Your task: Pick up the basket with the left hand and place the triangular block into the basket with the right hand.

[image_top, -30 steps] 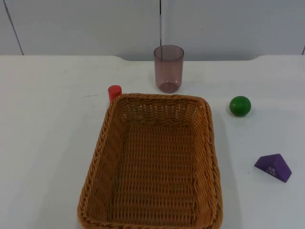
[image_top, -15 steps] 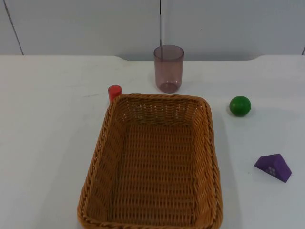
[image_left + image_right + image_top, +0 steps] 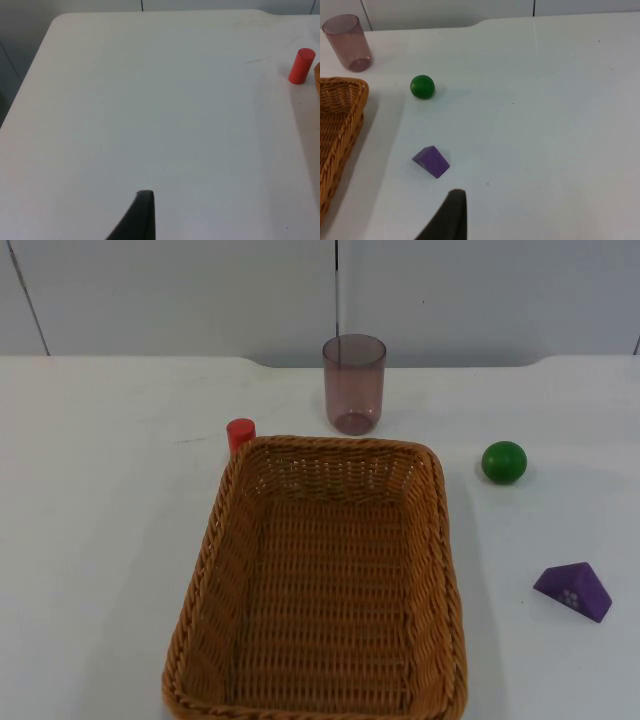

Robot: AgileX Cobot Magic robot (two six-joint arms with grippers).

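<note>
The table (image 3: 100, 540) was white and ended at a grey wall (image 3: 180, 290). The basket (image 3: 325, 575), wicker and rectangular, sat on it with nothing inside; it serves as the landmark here. Just beyond the basket's far rim stood a clear purplish cup (image 3: 354, 383), upright. Well to the right of the basket lay the purple triangular block (image 3: 573, 590), level with the basket's nearer half. A green ball (image 3: 504, 461) rested right of the basket's far right corner, apart from it. A small red cylinder (image 3: 240, 433) stood upright just beside the basket's far left corner.

One fingertip of the left gripper (image 3: 135, 220) hung over bare table left of the basket, and one of the right gripper (image 3: 447, 217) near the block; I cannot tell how wide either claw was.
</note>
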